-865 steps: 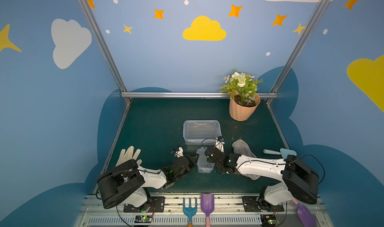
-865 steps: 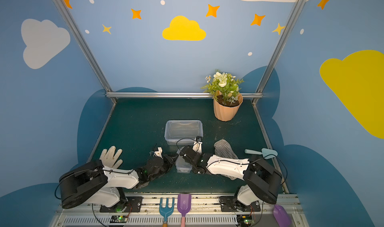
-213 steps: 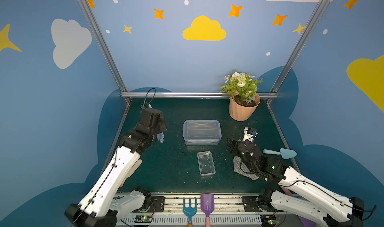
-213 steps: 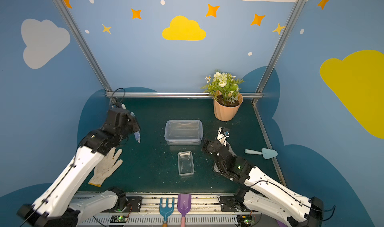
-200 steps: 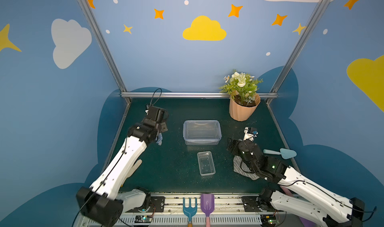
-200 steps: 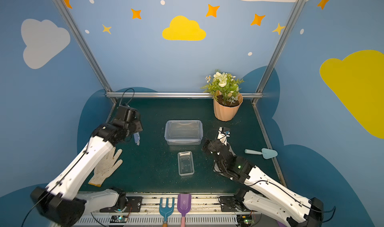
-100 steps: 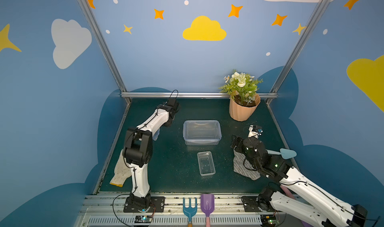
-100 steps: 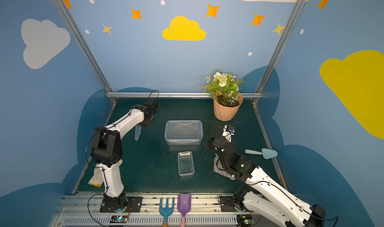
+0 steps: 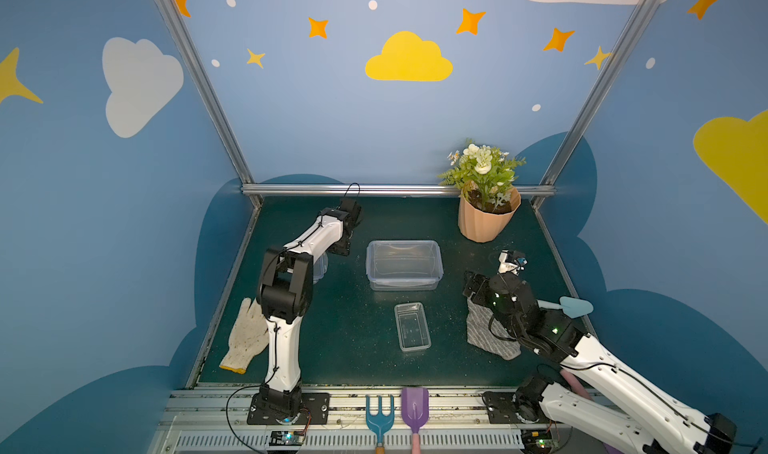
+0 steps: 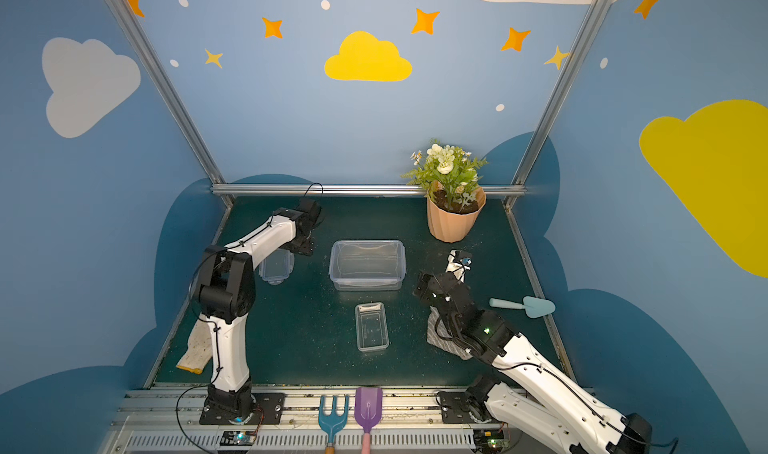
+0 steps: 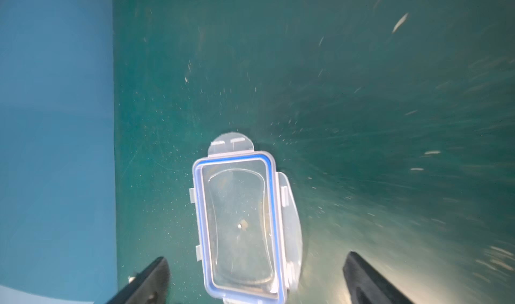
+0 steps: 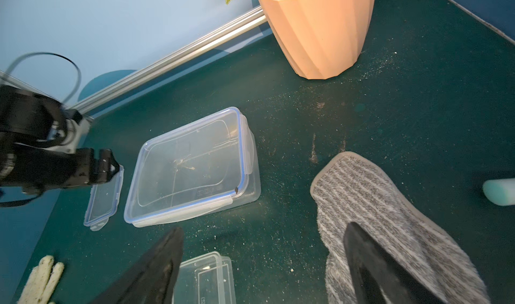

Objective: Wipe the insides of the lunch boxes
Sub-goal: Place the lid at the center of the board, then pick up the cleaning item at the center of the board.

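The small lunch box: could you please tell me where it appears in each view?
In both top views: small lunch box central, just nearer than the large lunch box.
Left wrist: not in it.
Right wrist: cut by the frame edge.
Landmark: the large lunch box, absent only from left wrist.

Table (image 9: 353, 348) bears large box (image 9: 403, 283), small box (image 9: 412, 327), lid (image 11: 239, 221), cloth (image 12: 376, 205)

A staged robot-lab booth: blue panel walls (image 9: 374, 131) painted with clouds (image 9: 409, 59) and stars (image 9: 318, 27) fill the upper frame, aluminium struts (image 9: 200, 81) brace the corners, and arm bases (image 9: 286, 406) bolt to a metal rail (image 9: 449, 404) along the bottom edge.
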